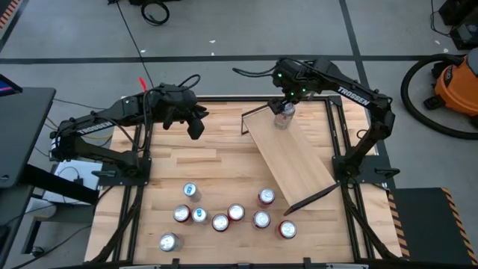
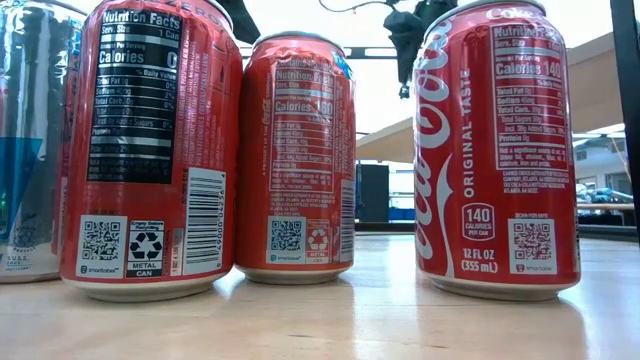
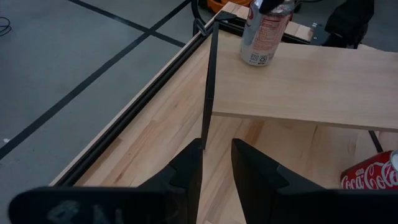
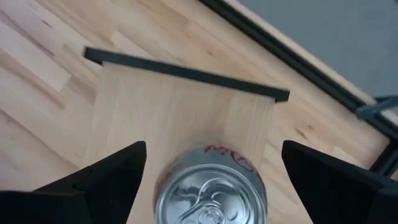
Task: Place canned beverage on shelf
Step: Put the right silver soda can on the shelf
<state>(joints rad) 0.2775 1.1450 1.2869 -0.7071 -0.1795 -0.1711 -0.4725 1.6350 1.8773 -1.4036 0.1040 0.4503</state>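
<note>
Both arms are dark, slim and jointed, each lettered TROSSEN in white, with black cables looping at the wrists; green lights glow near the right hand [image 1: 284,107], whose fingers [image 4: 102,174] are matte black wedges.

Left gripper [image 3: 216,167] sat at bottom center, fingers [image 3: 186,171] nearly together (narrow gap). Shelf [image 3: 311,87] filled the right half, w/ black rail [image 3: 209,93] running down mid-frame. A silver can [image 3: 264,34] stood upright on it at top; red Coca-Cola can [image 3: 373,177] at lower right.
</note>
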